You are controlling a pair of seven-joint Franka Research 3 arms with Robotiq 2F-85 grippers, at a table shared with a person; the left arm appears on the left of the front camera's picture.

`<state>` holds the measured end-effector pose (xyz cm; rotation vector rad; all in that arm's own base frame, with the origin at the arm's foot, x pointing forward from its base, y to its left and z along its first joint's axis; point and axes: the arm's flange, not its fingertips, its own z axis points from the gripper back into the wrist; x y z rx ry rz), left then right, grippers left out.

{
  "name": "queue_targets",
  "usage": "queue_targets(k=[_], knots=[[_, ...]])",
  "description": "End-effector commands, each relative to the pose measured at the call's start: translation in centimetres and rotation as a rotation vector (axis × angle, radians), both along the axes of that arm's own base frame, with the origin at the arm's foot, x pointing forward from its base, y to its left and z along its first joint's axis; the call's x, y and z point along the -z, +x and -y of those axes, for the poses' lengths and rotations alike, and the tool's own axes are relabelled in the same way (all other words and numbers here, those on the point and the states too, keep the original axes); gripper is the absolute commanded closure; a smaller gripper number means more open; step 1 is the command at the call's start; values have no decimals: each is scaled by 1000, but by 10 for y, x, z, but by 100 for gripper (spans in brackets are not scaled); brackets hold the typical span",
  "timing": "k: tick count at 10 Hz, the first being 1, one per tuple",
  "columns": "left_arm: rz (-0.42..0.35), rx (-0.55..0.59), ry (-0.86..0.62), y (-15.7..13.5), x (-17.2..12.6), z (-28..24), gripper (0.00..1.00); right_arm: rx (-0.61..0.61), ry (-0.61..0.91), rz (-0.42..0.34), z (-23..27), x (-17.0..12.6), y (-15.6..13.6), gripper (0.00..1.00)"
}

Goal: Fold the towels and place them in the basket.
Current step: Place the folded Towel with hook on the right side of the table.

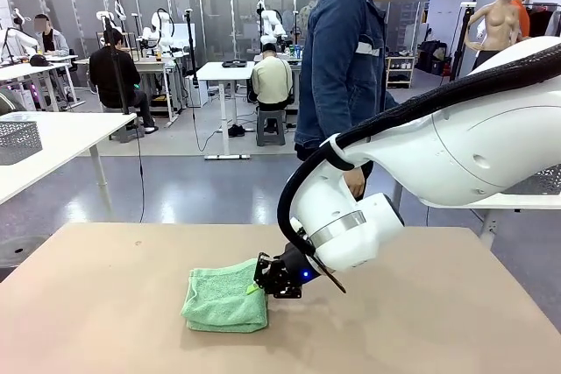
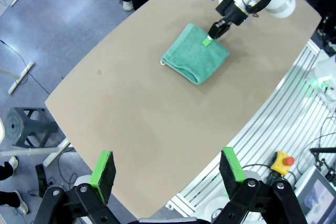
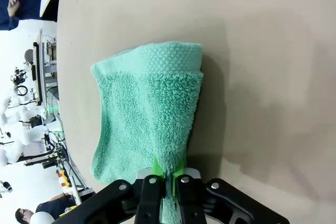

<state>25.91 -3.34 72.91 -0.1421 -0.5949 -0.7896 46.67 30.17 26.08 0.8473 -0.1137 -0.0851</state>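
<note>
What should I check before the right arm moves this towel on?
1. Right pincer shut on the mint green towel at its edge: ok.
2. Towel folded into a compact stack on the table: ok.
3. Left pincer open, held high off the table: ok.
4. Person's hand hangs by their side, apart from the towel: ok.
5. Basket's place for the drop: cannot tell.

Right arm (image 1: pixel 456 146): glossy white rounded shell, silver wrist ring.
Cable (image 1: pixel 412 107): black braided sleeve along that arm.
Right hand (image 1: pixel 254 287): black, small blue light.
Left hand (image 2: pixel 167 167): black linkages, visible screws.
Pads (image 2: pixel 104 167): green, both hands.
</note>
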Motion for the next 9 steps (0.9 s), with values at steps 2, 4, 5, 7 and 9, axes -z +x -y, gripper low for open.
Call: queue_targets(k=[2,4,5,7,9], knots=[[3,-22,3,0,-1,0,0,-14,11,7,1,3,1,100],[3,-22,3,0,-1,0,0,-39,-18,49,3,-31,-9,93],[3,-22,3,0,-1,0,0,-53,-42,80,16,-51,-17,93],[3,-22,3,0,-1,0,0,-58,-125,89,50,-58,-16,93],[3,-22,3,0,-1,0,0,10,-170,98,102,-64,-15,93]])
